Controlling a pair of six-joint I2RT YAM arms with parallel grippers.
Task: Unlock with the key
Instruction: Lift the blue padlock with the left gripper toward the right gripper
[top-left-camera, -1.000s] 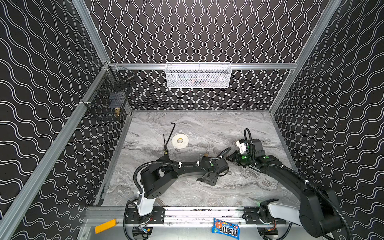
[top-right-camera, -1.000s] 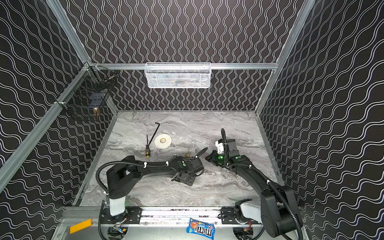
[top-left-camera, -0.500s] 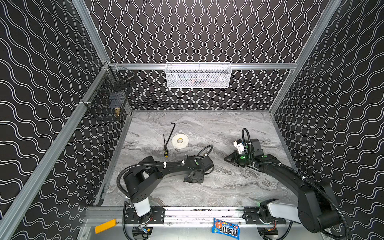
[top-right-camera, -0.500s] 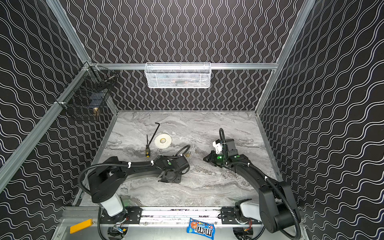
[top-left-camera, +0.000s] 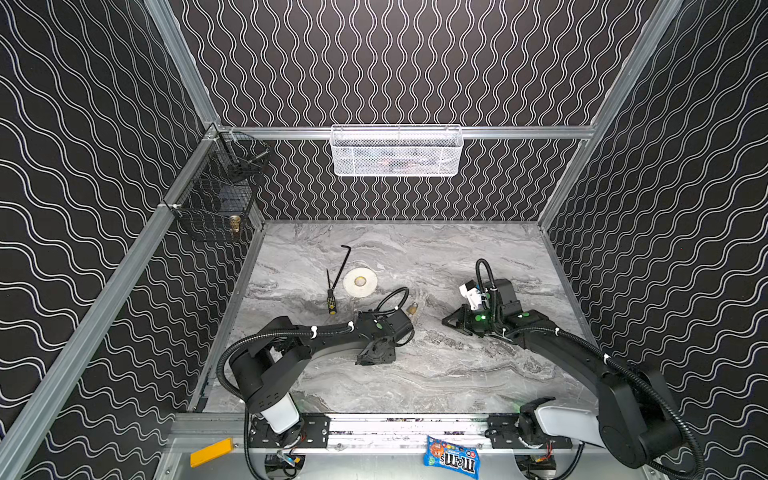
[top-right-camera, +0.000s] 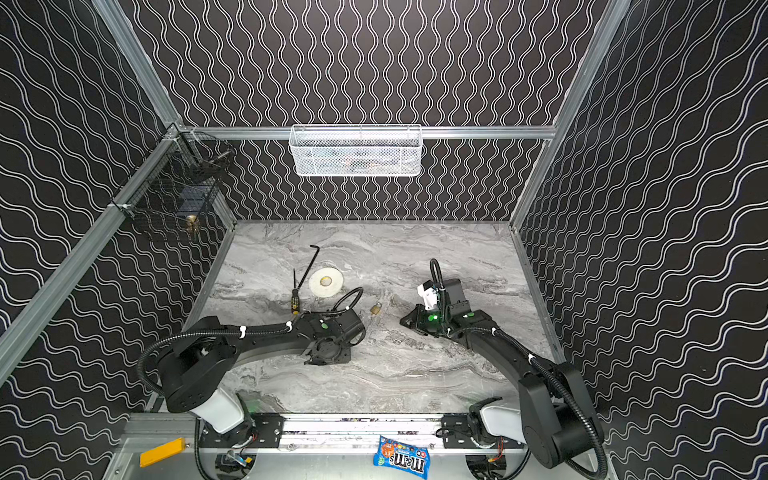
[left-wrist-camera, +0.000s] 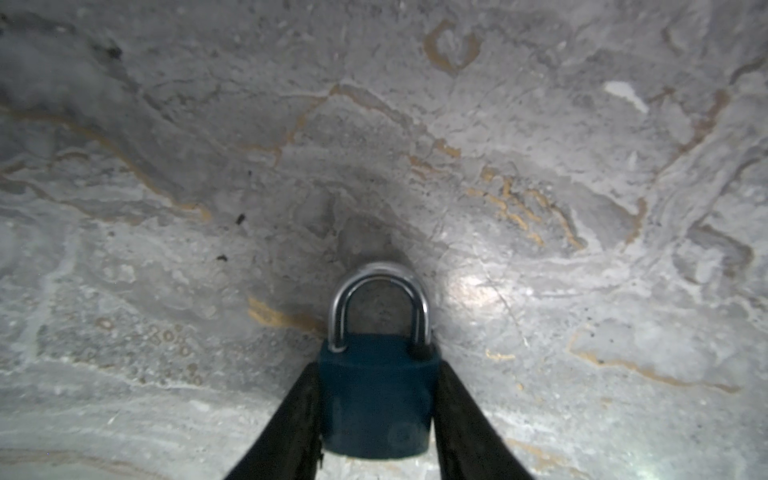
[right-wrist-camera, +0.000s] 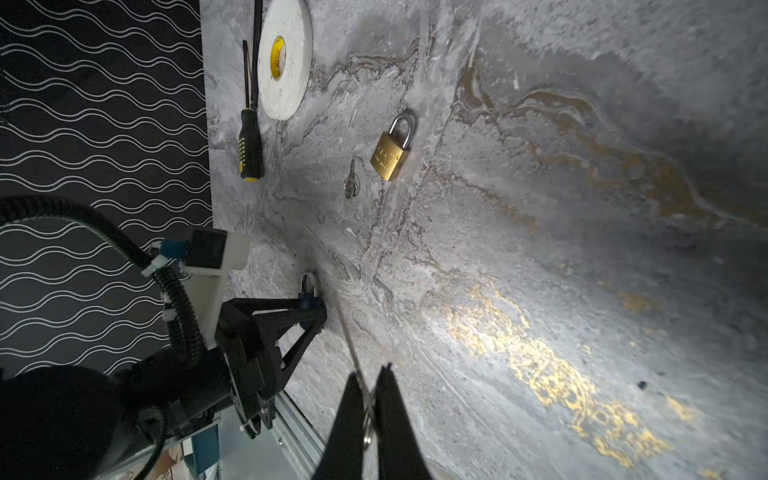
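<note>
Blue lock: the blue lock (left-wrist-camera: 376, 399) sits between the left jaws, around the middle of the table (top-left-camera: 436, 374), on the near side. Its silver loop points away from the arm, low over the table.
Left jaws: partly open, pressed on the 2 sides of the blue lock and holding it.
Key: the key (right-wrist-camera: 353, 349) is thin and silver. It sticks out of the right jaws, and its long side points left, at the blue lock.
Right jaws: squeezed almost fully together on the round end of the key.
Way to go: the blue lock lies to the left of the key tip and a bit nearer. The right arm (top-left-camera: 540, 336) has the key, so I think it makes the push.
Keyhole: I cannot see it in any view.
Gap: the key tip and the blue lock look close but apart.
Other things: 1 gold lock (top-right-camera: 376, 308) and 1 spare key (right-wrist-camera: 351, 178) lie on the table farther back, with nothing holding them.
</note>
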